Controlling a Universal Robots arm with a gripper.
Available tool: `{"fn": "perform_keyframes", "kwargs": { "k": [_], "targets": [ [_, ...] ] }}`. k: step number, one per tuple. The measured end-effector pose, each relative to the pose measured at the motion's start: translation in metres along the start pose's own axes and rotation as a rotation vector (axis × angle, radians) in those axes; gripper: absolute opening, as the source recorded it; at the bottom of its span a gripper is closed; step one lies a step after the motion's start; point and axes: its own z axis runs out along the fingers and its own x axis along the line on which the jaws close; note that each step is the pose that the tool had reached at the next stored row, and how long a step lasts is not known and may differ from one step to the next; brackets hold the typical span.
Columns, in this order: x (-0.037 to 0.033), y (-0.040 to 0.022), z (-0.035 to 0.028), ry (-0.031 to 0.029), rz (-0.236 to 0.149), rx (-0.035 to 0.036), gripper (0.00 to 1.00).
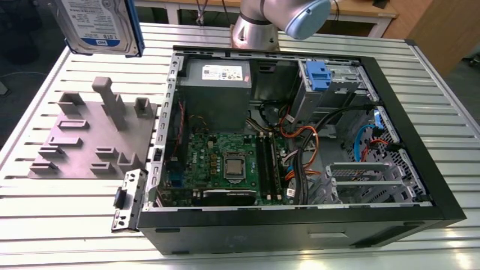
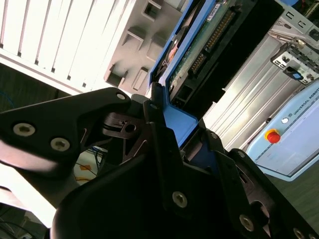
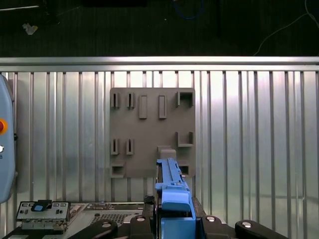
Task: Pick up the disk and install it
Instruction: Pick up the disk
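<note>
The disk, a silver drive with a white-and-blue label and a blue frame, hangs high above the table's far corner at the exterior view's left, over the grey fixture plate. In both wrist views my gripper is shut on it, with the black fingers clamped on the blue frame. The disk stands on edge between the jaws. Its green circuit-board underside faces the second wrist camera.
The open computer case lies on the slatted metal table, with a drive bay and blue latch in its far corner. The arm's base stands behind the case. A pale blue control box sits beside the table.
</note>
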Motion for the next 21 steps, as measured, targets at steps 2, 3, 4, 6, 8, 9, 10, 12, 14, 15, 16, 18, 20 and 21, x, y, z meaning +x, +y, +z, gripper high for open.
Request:
{"fn": "perform_keyframes", "kwargs": {
  "k": [2, 3, 4, 6, 8, 9, 10, 12, 14, 15, 16, 18, 20, 21],
  "targets": [
    [0.0, 0.0, 0.0, 0.0, 0.0, 0.0001, 0.36],
    [0.0, -0.0001, 0.0, 0.0, 0.0, 0.0, 0.36],
    [0.0, -0.0001, 0.0, 0.0, 0.0, 0.0001, 0.36],
    [0.0, -0.0012, 0.0, 0.0, 0.0, 0.0, 0.36],
    [-0.0001, -0.0048, 0.0, 0.0, 0.0, 0.0, 0.36],
    [-0.0002, -0.007, -0.0001, 0.0, 0.0, 0.0, 0.36],
    [-0.0002, -0.009, 0.0, -0.0001, 0.0, 0.0001, 0.36],
    [-0.0003, -0.0129, -0.0001, 0.0, 0.0, 0.0, 0.36],
    [-0.0003, -0.0131, -0.0001, -0.0001, 0.0, 0.0, 0.36],
    [-0.0003, -0.0133, -0.0001, -0.0001, 0.0, 0.0, 0.36],
    [-0.0003, -0.0139, -0.0001, 0.0, 0.0, 0.0, 0.36],
    [-0.0003, -0.0145, -0.0001, 0.0, 0.0, 0.0, 0.36],
    [-0.0003, -0.0147, -0.0001, 0.0, 0.0, 0.0, 0.36],
    [-0.0004, -0.0148, -0.0001, 0.0, 0.0, 0.0, 0.36]
  ]
}}
